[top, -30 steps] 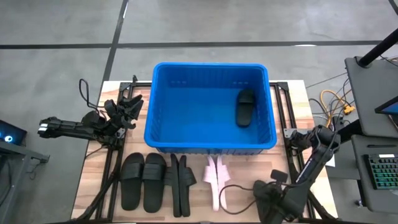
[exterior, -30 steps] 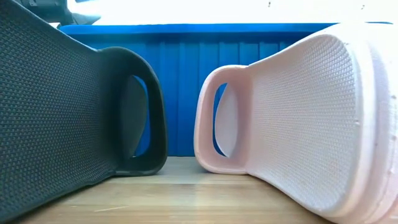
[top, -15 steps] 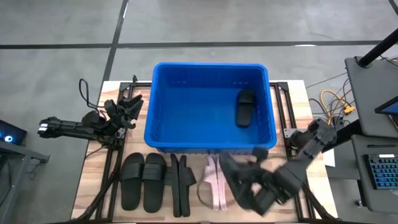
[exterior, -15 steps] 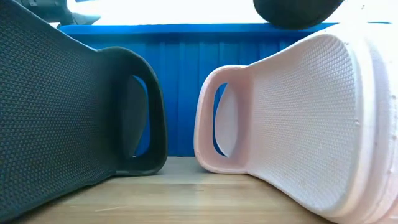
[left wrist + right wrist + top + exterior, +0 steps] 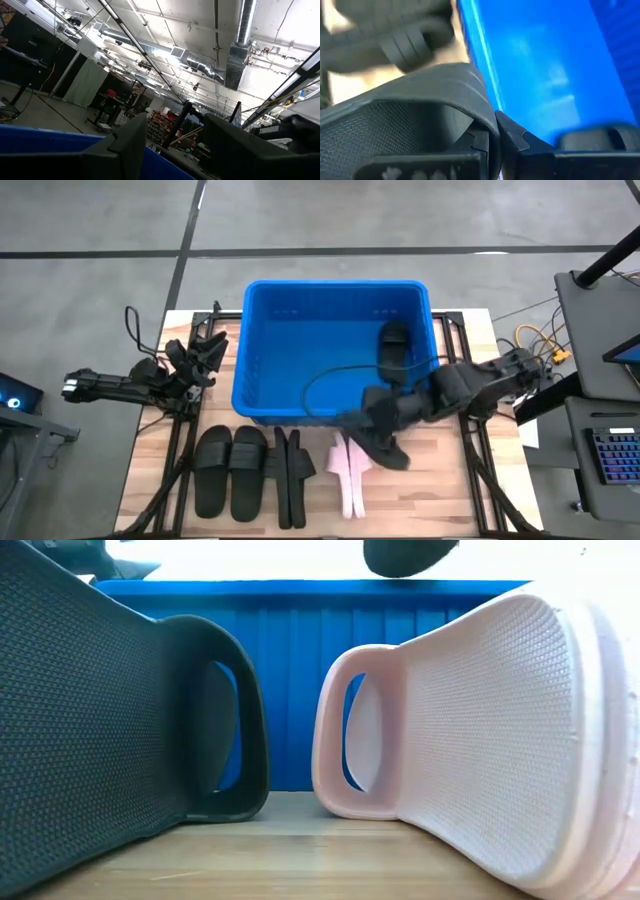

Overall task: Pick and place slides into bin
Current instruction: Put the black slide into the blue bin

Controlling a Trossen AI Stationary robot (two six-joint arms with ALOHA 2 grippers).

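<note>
One black slide (image 5: 393, 350) lies in the blue bin (image 5: 262, 350), toward 3 o'clock. The right gripper (image 5: 372, 423), at the bin's 6 o'clock wall, is pinched tight on a second black slide (image 5: 388, 452), so most of the job is left. Waiting on the table (image 5: 450, 490) at 6 to 7 o'clock are what look like four black slides (image 5: 230, 472) and two pink slides (image 5: 350, 475), while the left gripper (image 5: 205, 352) waits half open and empty at 9 o'clock.

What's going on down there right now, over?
Right gripper, jaws shut on a black slide, at the blue bin's near wall. Left gripper parked beside the bin, empty. One black slide in the bin already. Nothing in the way.
</note>
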